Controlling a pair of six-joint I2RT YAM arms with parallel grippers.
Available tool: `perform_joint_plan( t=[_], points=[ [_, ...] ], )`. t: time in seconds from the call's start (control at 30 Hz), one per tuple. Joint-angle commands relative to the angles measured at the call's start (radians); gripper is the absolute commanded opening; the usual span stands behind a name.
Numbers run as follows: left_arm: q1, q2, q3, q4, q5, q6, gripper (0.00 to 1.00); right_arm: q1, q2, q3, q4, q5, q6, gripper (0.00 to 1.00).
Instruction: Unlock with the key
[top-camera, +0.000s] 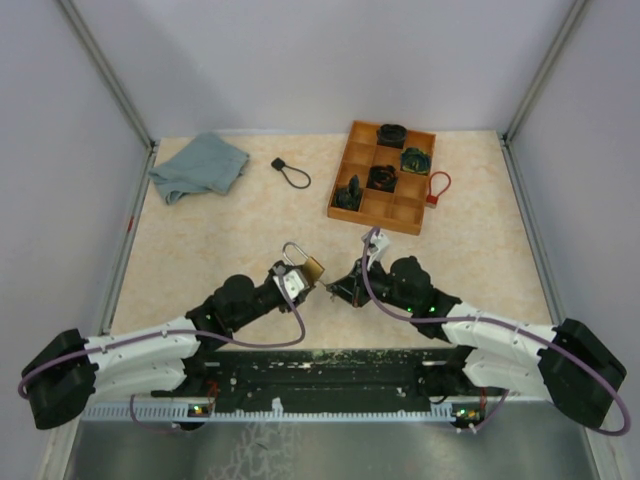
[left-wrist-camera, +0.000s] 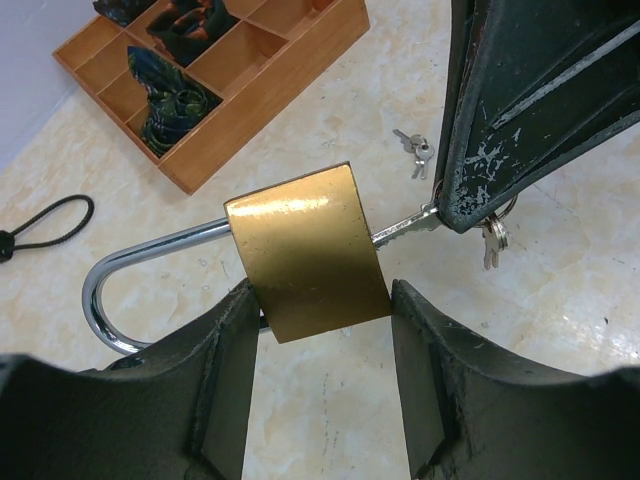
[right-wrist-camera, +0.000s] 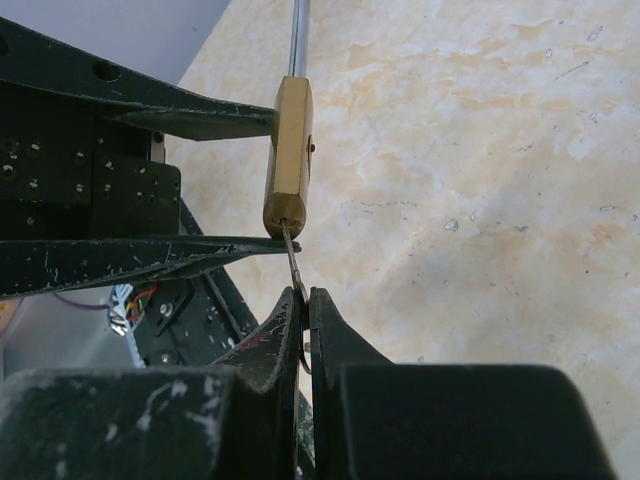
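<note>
Between the two fingers of our left claw (left-wrist-camera: 320, 335) sits a brass padlock (left-wrist-camera: 305, 255), clamped there and held off the desk (top-camera: 220, 240). We see its broad golden face from the left wrist camera. Its steel shackle (left-wrist-camera: 120, 280) curves out to the left of that claw. Whether the shackle is latched we cannot tell, since one leg is hidden behind a finger.

Directly opposite, our right claw (right-wrist-camera: 305, 300) faces the left one, its fingers pressed together on a small silver key (right-wrist-camera: 292, 258). The key's blade reaches across to the bottom face of the padlock and meets it at the keyhole end. How deep it sits we cannot tell. Just below the right claw's tip hang more keys (left-wrist-camera: 493, 240) from the same ring.

Beyond the padlock, on the desk past the left claw, lies another small bunch of keys (left-wrist-camera: 415, 155). Further out still stands a wooden tray (left-wrist-camera: 250, 90) divided into compartments, some holding dark objects. A black loop of cord (left-wrist-camera: 50, 220) lies on the desk off to the far left of the left claw. From the top camera, a blue-grey cloth (top-camera: 200, 165) is crumpled at the far left corner. A red loop (top-camera: 438, 186) rests against the tray's right side.
</note>
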Motion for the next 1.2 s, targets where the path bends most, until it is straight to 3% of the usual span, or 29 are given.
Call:
perform_joint_plan(
  t=[0.0,0.27,0.83,1.17],
  points=[
    [-0.022,-0.021,0.008,0.125,0.048,0.029,0.0,0.007,-0.024,0.067,0.058,0.034,0.016,0.0],
    [-0.073,0.037,0.026,0.155,-0.035,0.031,0.0,0.008,0.003,0.066,0.122,0.025,0.039,0.0],
    [-0.124,0.081,0.057,0.176,-0.015,0.022,0.0,0.007,0.077,0.06,0.244,0.037,0.049,0.0],
    [-0.141,0.063,0.068,0.08,-0.02,0.01,0.0,0.008,-0.014,0.061,0.183,0.113,-0.03,0.0]
  ],
)
